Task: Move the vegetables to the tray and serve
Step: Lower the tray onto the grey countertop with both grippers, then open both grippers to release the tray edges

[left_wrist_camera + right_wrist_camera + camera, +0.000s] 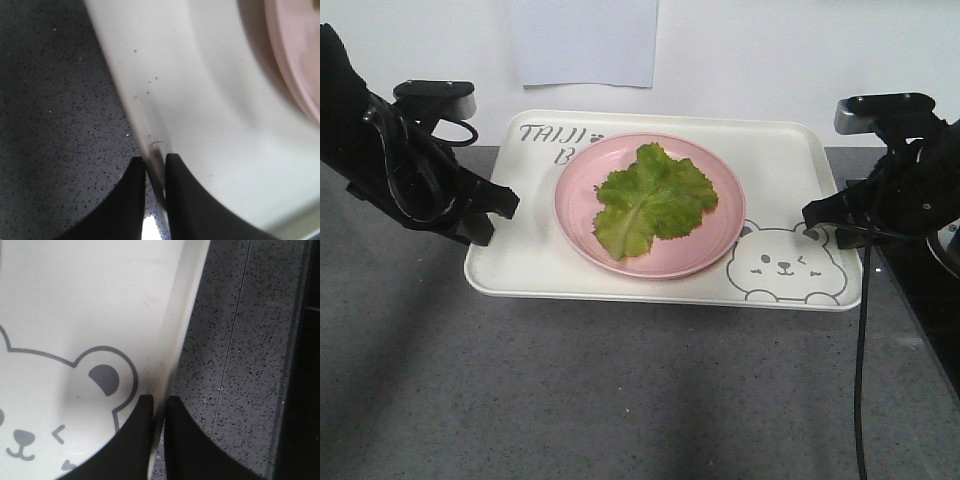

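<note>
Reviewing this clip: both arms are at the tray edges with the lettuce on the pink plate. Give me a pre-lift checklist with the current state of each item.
1. Left gripper pinching the tray rim: ok, the left wrist view shows the rim between nearly closed fingers.
2. Right gripper pinching the opposite rim: ok, the fingers straddle the edge beside the bear face.
3. Lettuce leaf lying wholly on the pink plate: ok.
4. Pink plate fully inside the tray: ok.
5. Grips at matching height on both sides: ok.
6. Grip firm enough to prevent slipping: cannot tell.
</note>
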